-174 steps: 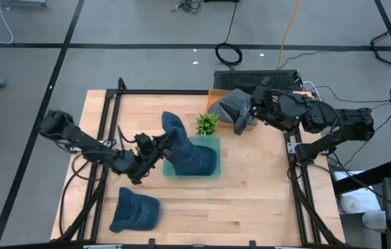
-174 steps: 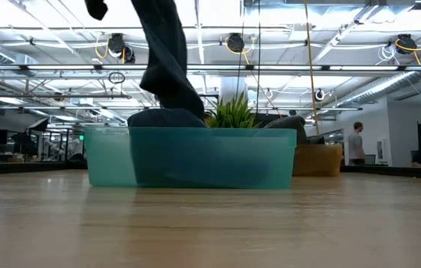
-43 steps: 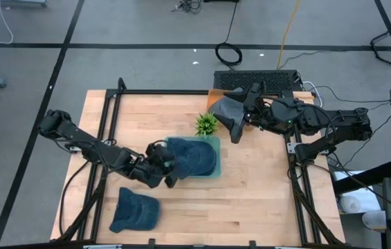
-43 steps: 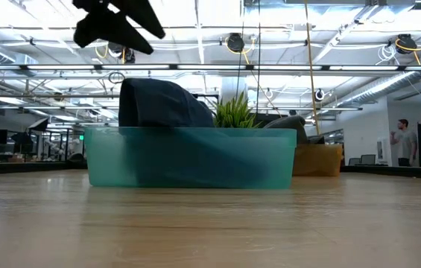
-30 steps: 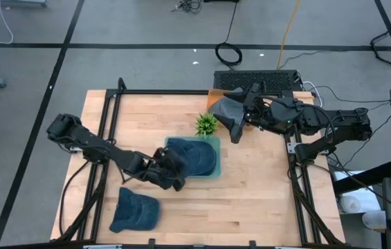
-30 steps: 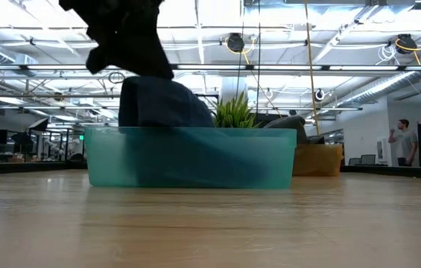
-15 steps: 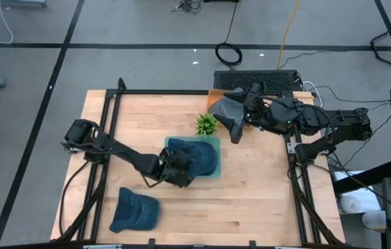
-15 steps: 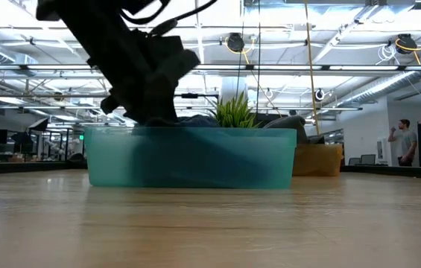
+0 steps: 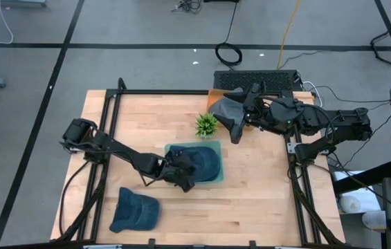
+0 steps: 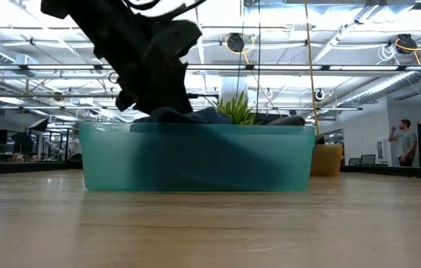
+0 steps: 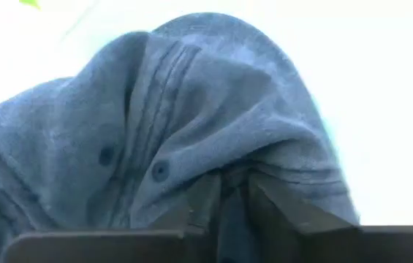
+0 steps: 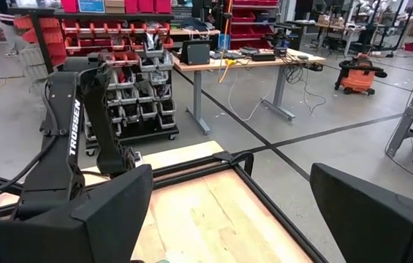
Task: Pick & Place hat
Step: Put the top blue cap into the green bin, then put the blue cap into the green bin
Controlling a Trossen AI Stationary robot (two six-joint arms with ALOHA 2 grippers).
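Note:
A dark blue hat [image 9: 201, 160] lies squashed in the teal bin [image 9: 171, 147], its top just over the rim in the low view [image 10: 195, 115]. My left gripper [image 9: 187, 178] slants down onto the hat's near-left part, its fingers close together with blue cloth between them [image 11: 234, 201]. A second blue hat [image 9: 134, 209] lies flat on the table at the near left. My right gripper [image 12: 229, 175] hovers open, pointing level, beside a grey hat [image 9: 224, 109] at the far right. My left gripper pinches a raised fold of the hat's cloth [image 11: 233, 186] between its two fingers [image 11: 272, 208], at the hat's near-left side. It comes slanting down from the table's left. The hat rests inside the bin, its crown flattened.
A small green plant [image 9: 207, 124] stands just behind the bin. An orange box [image 9: 212, 93] sits at the far edge by the grey hat. Black frame rails run along the table's left and right sides. Bare wood lies near the front right.
My left gripper has gone down and toward the table's right onto the hat in the bin. The hat's crown, which stood high above the rim, is now pressed nearly flat. The bin has slid a little toward the near edge.

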